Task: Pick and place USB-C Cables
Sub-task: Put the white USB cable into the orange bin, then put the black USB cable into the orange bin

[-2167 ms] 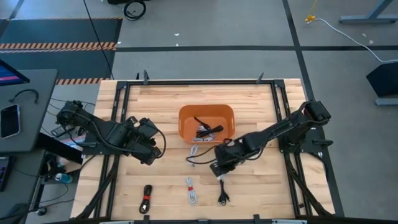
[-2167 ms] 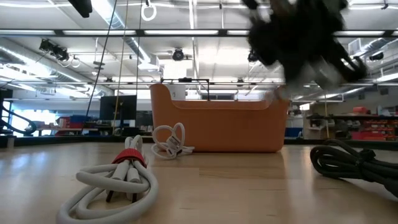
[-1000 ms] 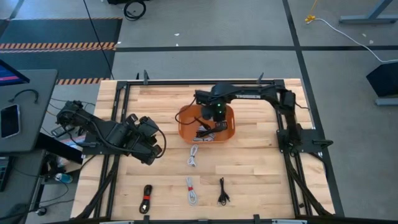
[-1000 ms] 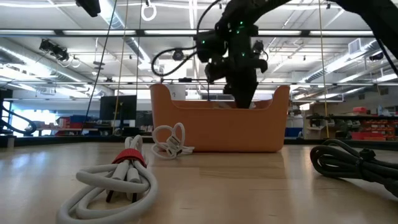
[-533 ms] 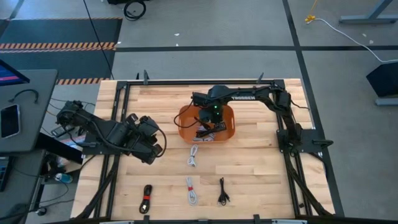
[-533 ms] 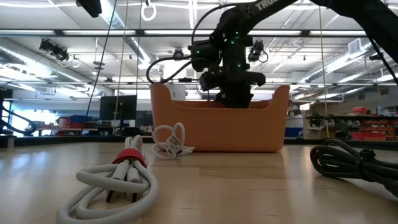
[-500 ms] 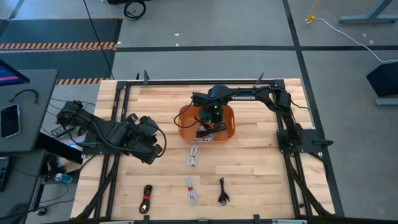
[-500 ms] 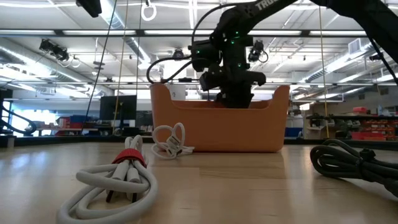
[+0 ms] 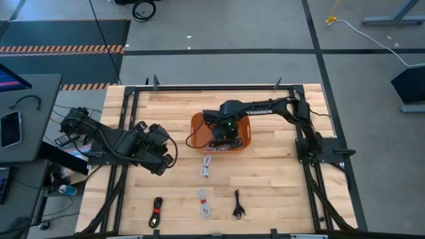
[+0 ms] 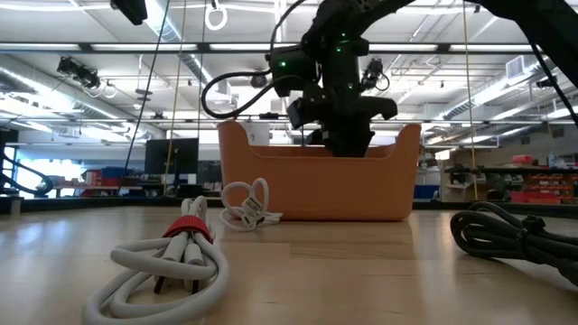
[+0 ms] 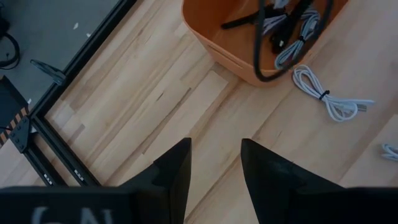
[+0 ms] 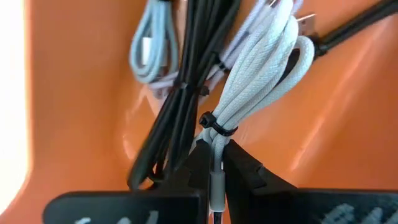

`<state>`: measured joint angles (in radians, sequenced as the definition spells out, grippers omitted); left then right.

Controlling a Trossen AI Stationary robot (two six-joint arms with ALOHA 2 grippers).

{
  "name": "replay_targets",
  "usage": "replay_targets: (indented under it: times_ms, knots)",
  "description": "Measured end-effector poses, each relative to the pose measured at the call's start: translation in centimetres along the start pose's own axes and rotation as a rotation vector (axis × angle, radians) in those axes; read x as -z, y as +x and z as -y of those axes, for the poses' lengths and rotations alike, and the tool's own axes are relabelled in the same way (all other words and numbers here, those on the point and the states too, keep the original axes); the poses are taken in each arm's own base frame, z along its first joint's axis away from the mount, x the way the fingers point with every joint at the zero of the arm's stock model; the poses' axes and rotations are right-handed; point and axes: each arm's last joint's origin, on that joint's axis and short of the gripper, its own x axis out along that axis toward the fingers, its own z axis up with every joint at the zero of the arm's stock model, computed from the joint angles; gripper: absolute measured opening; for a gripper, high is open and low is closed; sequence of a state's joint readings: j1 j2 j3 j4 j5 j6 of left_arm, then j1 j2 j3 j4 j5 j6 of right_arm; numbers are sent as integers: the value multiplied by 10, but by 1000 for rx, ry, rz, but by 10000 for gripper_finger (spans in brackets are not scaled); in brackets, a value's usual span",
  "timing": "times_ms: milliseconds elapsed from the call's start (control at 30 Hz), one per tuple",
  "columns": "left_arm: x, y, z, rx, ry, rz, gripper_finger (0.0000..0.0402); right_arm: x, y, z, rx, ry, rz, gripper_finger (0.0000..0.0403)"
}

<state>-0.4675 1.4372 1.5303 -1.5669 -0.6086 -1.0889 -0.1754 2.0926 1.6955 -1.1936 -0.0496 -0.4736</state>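
The right gripper (image 12: pixel 211 163) is down inside the orange bin (image 12: pixel 68 93), its two fingers pinched narrowly on the tail end of a grey braided cable (image 12: pixel 258 71), just below the black tie that binds the bundle. The bundle stands up from the fingers and extends over the other cables in the bin. Beside it in the bin lie a black cable (image 12: pixel 186 81) and a thinner pale cable (image 12: pixel 149 46). From above, the right gripper (image 9: pixel 222 135) sits over the middle of the bin (image 9: pixel 199 119), with the right arm reaching in from the table's right side. From table height, the gripper (image 10: pixel 345 135) dips behind the near wall of the bin (image 10: pixel 316 185), so its tips are hidden there. Outside the bin, a white cable (image 9: pixel 206 166) lies on the table (image 9: pixel 265 179) just in front of it; in the left wrist view the same white cable (image 11: pixel 326 96) lies close to the bin (image 11: pixel 217 40) but apart from it. Near the table's front edge three more bundles lie in a row, well apart from one another: a black cable with a red band (image 9: pixel 157 212), a light grey cable (image 9: pixel 204 203) and a small black cable (image 9: pixel 237 204). The left gripper (image 11: pixel 214 168) hovers over bare wood at the left of the table, fingers parted with nothing between them.
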Motion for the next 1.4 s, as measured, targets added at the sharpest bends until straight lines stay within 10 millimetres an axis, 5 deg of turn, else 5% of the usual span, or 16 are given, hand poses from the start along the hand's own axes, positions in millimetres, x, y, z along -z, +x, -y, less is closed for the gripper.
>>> replay_targets:
  times_ms: [533, 733, 933, 1100, 1400]
  knots:
    - [0, 0, 1, 5, -5, 3, 146, -7, 1, -18, 11, -39, -20, 26]
    - [0, 0, 1, 6, -6, 4, 146, -7, 1, -17, 16, -30, -23, 95]
    - [0, 0, 1, 6, -6, 4, 146, -5, -3, -18, 30, 32, -64, 109]
    - [0, 0, 0, -2, -81, -3, 146, -4, -32, -19, 130, 104, -133, 109]
    - [8, 1, 8, 47, -238, -154, 146, -5, -140, -16, 364, 325, 80, 110]
